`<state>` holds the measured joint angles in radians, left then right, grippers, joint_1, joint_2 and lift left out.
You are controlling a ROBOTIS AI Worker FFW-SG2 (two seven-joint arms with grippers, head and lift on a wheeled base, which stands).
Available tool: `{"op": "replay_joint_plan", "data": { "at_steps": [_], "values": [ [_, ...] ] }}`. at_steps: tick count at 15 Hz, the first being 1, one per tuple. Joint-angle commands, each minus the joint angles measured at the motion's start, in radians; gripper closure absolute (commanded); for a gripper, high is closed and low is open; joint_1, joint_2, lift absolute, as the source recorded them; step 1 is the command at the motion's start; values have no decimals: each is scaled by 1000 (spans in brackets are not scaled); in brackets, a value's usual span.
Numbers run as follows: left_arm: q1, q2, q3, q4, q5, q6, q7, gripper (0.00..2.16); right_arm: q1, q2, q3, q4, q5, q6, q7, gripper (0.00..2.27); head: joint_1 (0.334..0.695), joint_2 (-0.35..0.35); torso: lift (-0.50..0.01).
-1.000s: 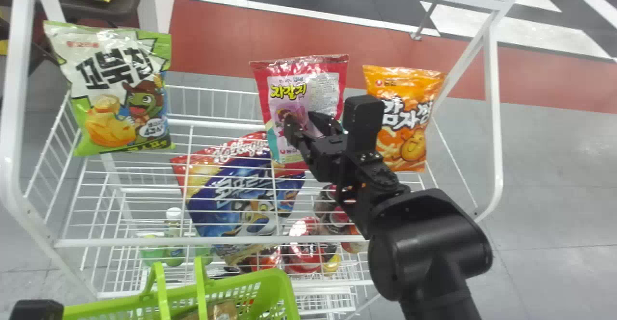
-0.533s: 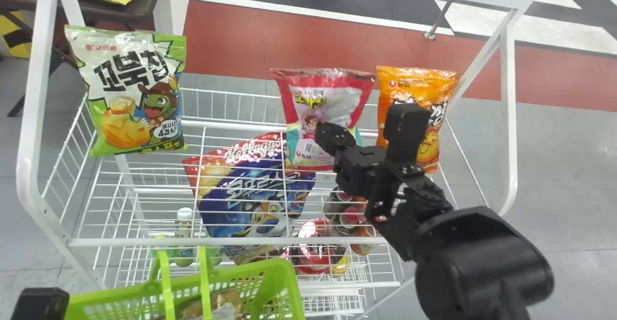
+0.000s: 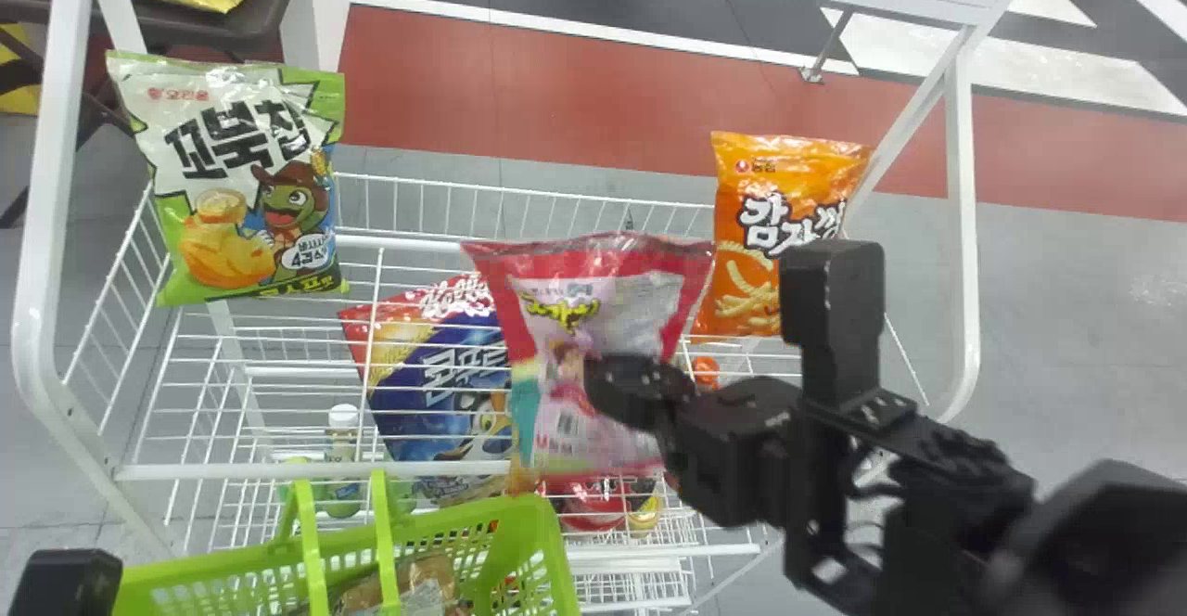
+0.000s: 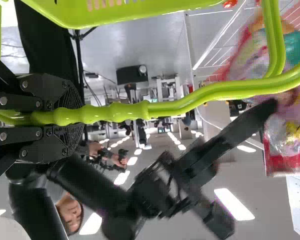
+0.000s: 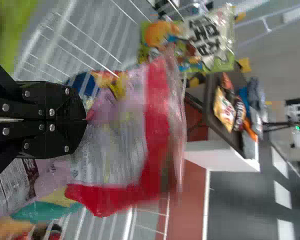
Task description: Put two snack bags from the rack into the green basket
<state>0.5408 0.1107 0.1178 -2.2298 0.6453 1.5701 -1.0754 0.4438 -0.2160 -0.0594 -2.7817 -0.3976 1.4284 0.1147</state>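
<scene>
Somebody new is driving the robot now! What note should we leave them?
Left pincer: shut on the handle of the green basket.
Right pincer: shut on the red bag, held up above the rack, not in the basket yet.
Done: red bag picked. Brown packs lie in the basket; can't tell if they count.
Left: lower the red bag in, then maybe the orange bag or green bag.
</scene>
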Motion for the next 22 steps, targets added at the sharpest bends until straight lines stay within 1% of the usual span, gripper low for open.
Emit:
{"op": "replay_joint_plan", "data": {
  "at_steps": [1,2,3,5,6,7,9,11,12,15,18,19,20,22],
  "values": [
    [18,-9,-4,-2,-1,1,0,1187,29,-19,-13,-65,-33,144,-6,2243,695,-306,-2],
    [28,-12,-4,-4,-1,1,0,1187,41,-19,-16,-75,-46,144,-6,2243,695,-322,-2],
    [31,-16,-6,-5,-3,1,0,1187,69,-16,-39,-87,-86,144,-4,2243,695,-337,-2],
    [36,-22,-6,-7,-4,1,0,1187,110,4,-117,-104,-211,144,-1,2243,695,-350,-2],
    [42,-23,-6,-10,-4,1,0,1187,133,18,-166,-105,-303,144,10,2243,695,-350,-2],
    [42,-26,-6,-10,-6,1,0,1187,145,27,-188,-105,-343,144,10,2243,695,-350,-2],
    [44,-32,-6,-11,-6,1,0,1190,176,44,-186,-105,-365,144,16,2243,695,-350,-2],
    [47,-37,-6,-13,-7,1,2,1187,205,72,-163,-91,-363,144,42,2243,695,-342,-2],
    [47,-42,-12,-14,-9,1,2,1190,216,76,-142,-75,-357,144,42,2243,695,-334,-2],
    [47,-45,-15,-17,-15,1,6,1187,231,75,-45,27,-334,144,54,2243,695,-296,-2],
    [50,-48,-7,-21,-15,1,3,1190,239,75,50,148,-267,144,56,2246,695,-242,-2],
    [53,-49,-6,-21,-15,1,0,1187,237,73,82,182,-222,144,56,2246,695,-211,-2],
    [54,-49,-4,-24,-15,1,-1,1190,233,67,113,218,-187,144,56,2246,695,-201,-2],
    [59,-49,-6,-30,-15,1,-1,1190,214,67,144,275,-145,144,51,2246,695,-197,-2]
  ]
}}
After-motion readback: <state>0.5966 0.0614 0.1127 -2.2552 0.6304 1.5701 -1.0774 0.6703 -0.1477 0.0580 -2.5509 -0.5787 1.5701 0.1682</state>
